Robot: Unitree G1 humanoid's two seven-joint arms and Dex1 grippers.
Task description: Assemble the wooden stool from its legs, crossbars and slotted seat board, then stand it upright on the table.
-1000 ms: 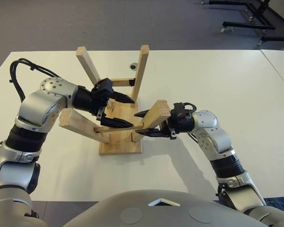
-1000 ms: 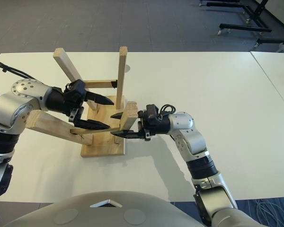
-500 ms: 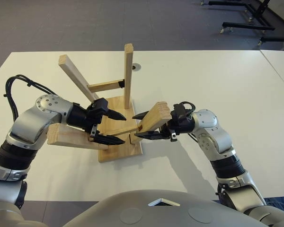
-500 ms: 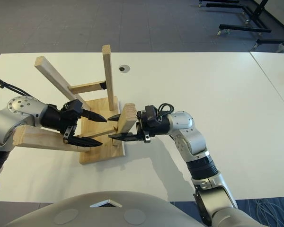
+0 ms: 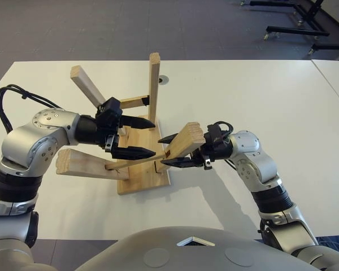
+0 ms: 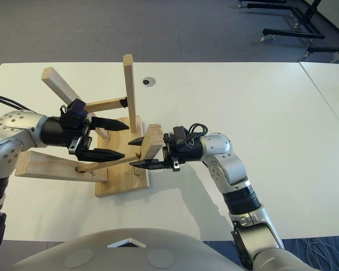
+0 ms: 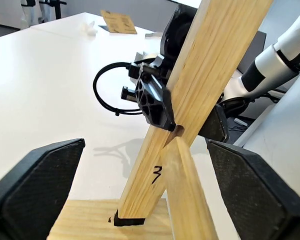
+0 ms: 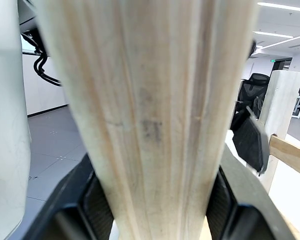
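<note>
Rising off the front crossbar, where it straddled the joint half a second ago, the left gripper now hangs higher and nearer the rear legs. Its fingers are spread wide with nothing in them. The right gripper has not shifted and remains clamped on the near leg. Compared with a second ago, the whole frame has turned. The rear legs now lean further out past the left gripper, and the low leg sits closer to the table.

The seat lies flat on the table below both grippers, its long axis running away from the robot. From the seat, the near leg slants up and back toward the right gripper's wrist. The front crossbar runs from that leg, close under the left gripper's lower finger, out to the low leg. That leg stretches nearly level beneath the left wrist, pointing away from the right gripper. The upright leg stands just past the left gripper's upper fingertip. The slanted leg tilts off behind that gripper, and the back crossbar ties the two together above its upper finger.

All parts are pale bare wood with clear grain and square-cut ends. The left wrist view shows the near leg's foot in a dark slot, with a handwritten mark above it.
</note>
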